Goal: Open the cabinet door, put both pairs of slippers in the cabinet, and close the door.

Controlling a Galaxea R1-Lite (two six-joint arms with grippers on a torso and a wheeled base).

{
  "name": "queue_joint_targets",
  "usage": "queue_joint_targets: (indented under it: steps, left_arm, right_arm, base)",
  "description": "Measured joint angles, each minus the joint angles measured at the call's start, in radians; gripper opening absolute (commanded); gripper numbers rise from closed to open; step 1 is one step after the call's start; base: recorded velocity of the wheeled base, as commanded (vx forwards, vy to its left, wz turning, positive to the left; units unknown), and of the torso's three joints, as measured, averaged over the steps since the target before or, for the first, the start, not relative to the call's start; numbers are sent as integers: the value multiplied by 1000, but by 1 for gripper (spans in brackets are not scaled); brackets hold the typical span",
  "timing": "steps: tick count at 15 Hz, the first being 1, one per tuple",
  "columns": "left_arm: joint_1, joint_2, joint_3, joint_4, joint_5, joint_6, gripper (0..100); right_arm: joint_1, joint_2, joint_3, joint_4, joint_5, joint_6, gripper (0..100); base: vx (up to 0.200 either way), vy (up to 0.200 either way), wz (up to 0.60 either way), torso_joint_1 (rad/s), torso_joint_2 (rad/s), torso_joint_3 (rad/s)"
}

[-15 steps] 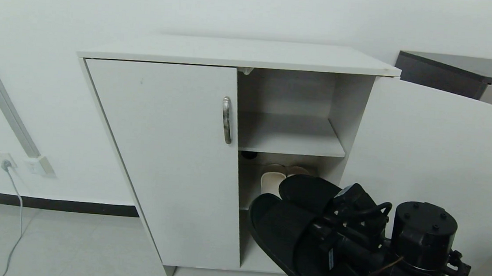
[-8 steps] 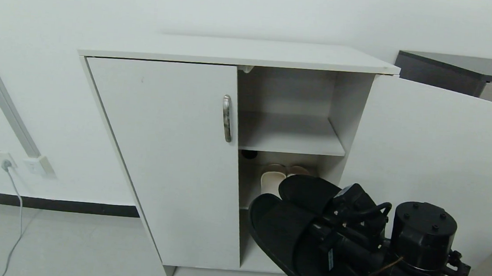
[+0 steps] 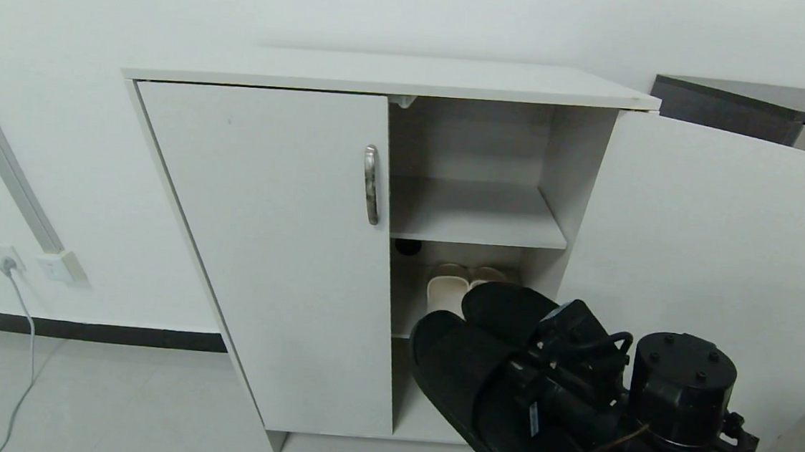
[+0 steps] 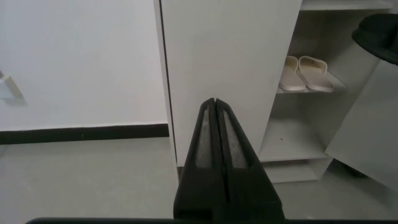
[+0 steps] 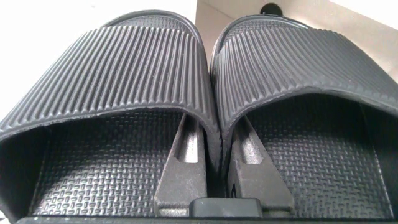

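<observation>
Cam view shifts a bit; R gripper [image 5: 216, 140] still pinches black slippers [image 3: 475, 365] at open cabinet [image 3: 385, 75]. L gripper [image 4: 215, 107] fingers together.

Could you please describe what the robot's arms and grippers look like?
The left gripper has two long dark fingers with paler grey faces, tapering to a narrow tip. The right gripper has grey, grooved, tapering fingers. The right arm is black, with a round joint cap dotted with small screws, a looped black cable and thin orange wires.
</observation>
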Motion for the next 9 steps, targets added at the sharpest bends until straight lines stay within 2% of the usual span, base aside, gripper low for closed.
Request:
queue_joint_targets:
  steps: [2,5,7,9]
  left_arm:
    - [0,0,0,0,0,0,0]
    - [0,0,0,0,0,1,0]
    - [0,0,0,0,0,1,0]
    - [0,0,0,0,0,1,0]
  right_arm:
    - [35,9,-57,62,-130,48,0]
    - [87,18,-185,277,-352,172,0]
    - [113,16,-266,386,-458,238,0]
    - [138,0,-391,611,-554,332,0]
  base:
    - [0,0,0,0,0,0]
    - [0,0,0,0,0,0]
    - [0,0,0,0,0,0]
    - [0,0,0,0,0,0]
